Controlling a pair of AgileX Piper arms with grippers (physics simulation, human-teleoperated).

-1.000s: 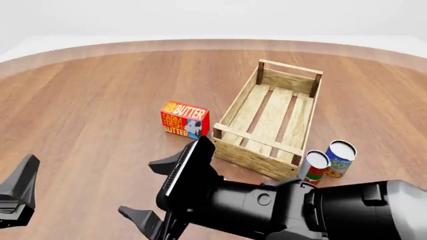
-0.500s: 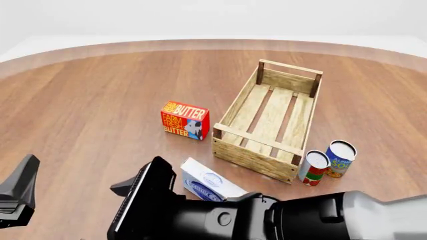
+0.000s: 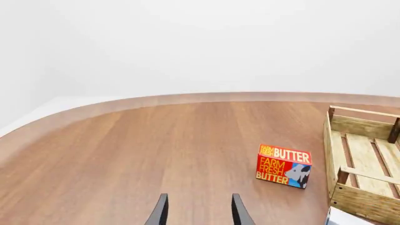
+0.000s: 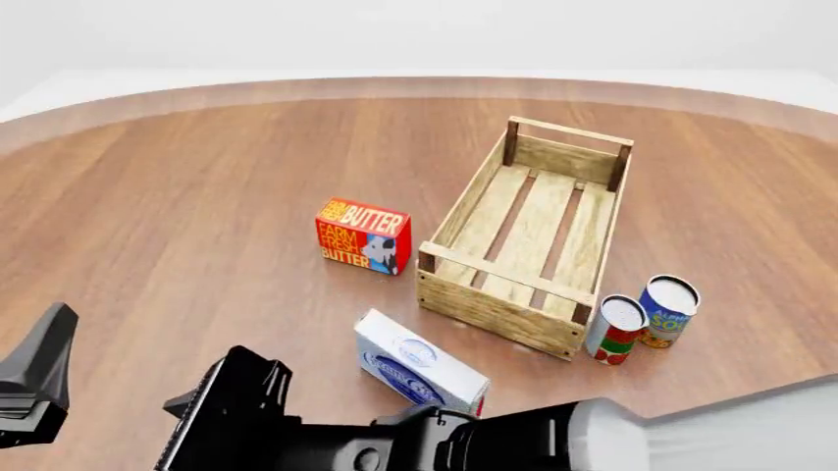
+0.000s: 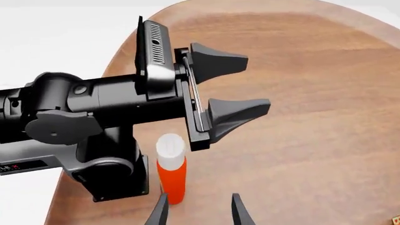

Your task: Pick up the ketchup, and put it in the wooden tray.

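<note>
The ketchup (image 5: 170, 168), an orange-red bottle with a white cap, stands upright beside the left arm's base, seen only in the right wrist view. In the front view it is out of view. My right gripper (image 5: 198, 213) is open, and the bottle stands just ahead of it, by one fingertip. My left gripper (image 5: 256, 82) is open and empty above the bottle; it also shows in the left wrist view (image 3: 198, 213) and at the front view's left edge (image 4: 37, 378). The wooden tray (image 4: 454, 206) lies empty at centre right and also shows in the left wrist view (image 3: 350, 124).
A red butter box (image 4: 363, 235) stands left of the tray. A white and blue carton (image 4: 416, 361) lies in front of it. A red-green-white can (image 4: 615, 329) and a blue can (image 4: 666, 311) stand by the tray's near right corner. My right arm (image 4: 524, 442) crosses the front edge.
My right arm has swung left and down across the front of the table, uncovering the white and blue carton. The left gripper has not moved.
</note>
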